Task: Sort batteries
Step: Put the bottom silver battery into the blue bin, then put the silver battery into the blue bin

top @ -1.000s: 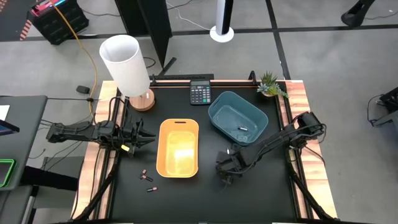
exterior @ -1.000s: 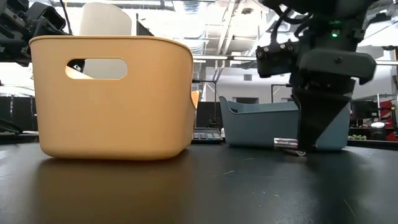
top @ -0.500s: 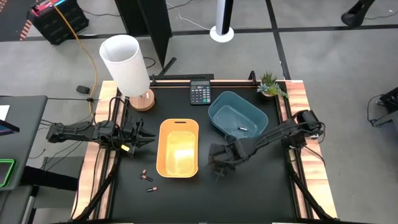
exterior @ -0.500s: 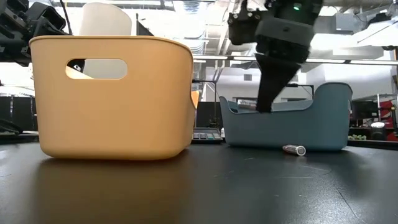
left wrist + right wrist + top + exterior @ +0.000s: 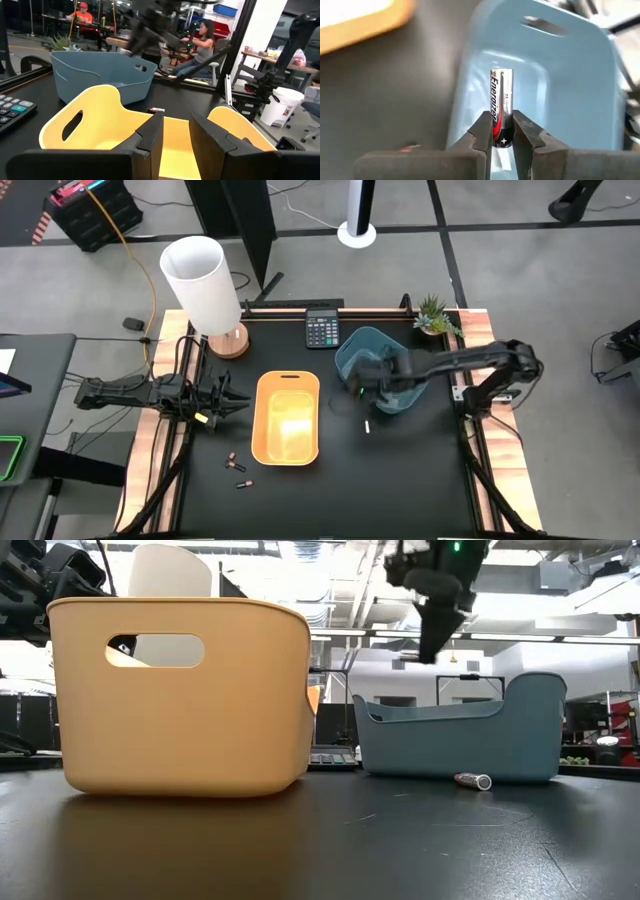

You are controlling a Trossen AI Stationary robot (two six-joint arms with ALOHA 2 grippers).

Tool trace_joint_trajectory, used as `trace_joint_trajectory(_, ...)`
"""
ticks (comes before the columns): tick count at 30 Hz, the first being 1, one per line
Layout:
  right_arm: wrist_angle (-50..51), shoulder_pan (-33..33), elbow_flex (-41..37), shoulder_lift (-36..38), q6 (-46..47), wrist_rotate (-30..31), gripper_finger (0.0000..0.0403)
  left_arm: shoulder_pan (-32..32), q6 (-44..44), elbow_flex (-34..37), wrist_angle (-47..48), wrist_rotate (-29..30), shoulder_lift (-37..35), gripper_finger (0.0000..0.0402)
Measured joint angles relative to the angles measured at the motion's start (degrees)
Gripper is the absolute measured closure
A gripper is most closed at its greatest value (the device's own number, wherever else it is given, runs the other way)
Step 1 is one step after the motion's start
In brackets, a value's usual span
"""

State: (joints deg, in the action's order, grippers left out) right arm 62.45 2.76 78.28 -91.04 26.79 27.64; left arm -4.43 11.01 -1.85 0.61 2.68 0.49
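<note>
My right gripper is shut on a silver and black battery and hangs above the blue bin, near the bin's side that faces the yellow bin; in the low view it is well above the bin's rim. Another silver battery lies on its side on the table in front of the blue bin. Three dark batteries lie on the table near the yellow bin's left near corner. My left gripper is open, level at the yellow bin's left side. My right gripper pinches the battery by its plus-marked end between the two fingertips. The battery runs along the fingers, and most of its length sticks out past them. It is lifted clear, over the blue bin.
A black calculator lies at the far edge. A white cylinder on a wooden base stands at the far left corner and a small plant at the far right. Black tabletop lies in front of both bins.
My right gripper has risen from the table in front of the blue bin and moved toward the far edge, ending above the blue bin. The silver battery on the table has stayed where it lay.
</note>
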Motion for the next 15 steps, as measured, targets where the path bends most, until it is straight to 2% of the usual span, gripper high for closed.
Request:
trace_joint_trajectory(4,0.92,-5.16,-2.72,1.22,-0.26,-0.8,0.0332,0.0,-0.96,-0.02,0.16,-2.04,-0.02,0.0311)
trace_joint_trajectory(7,0.63,-7.6,-4.25,1.2,-0.26,-1.91,0.0308,0.02,-0.95,0.0,0.12,-2.15,-0.02,0.0311)
trace_joint_trajectory(15,-2.52,-9.2,-4.7,1.94,0.17,-2.27,0.0183,0.02,-0.68,-0.02,0.95,-2.17,-0.02,0.0311)
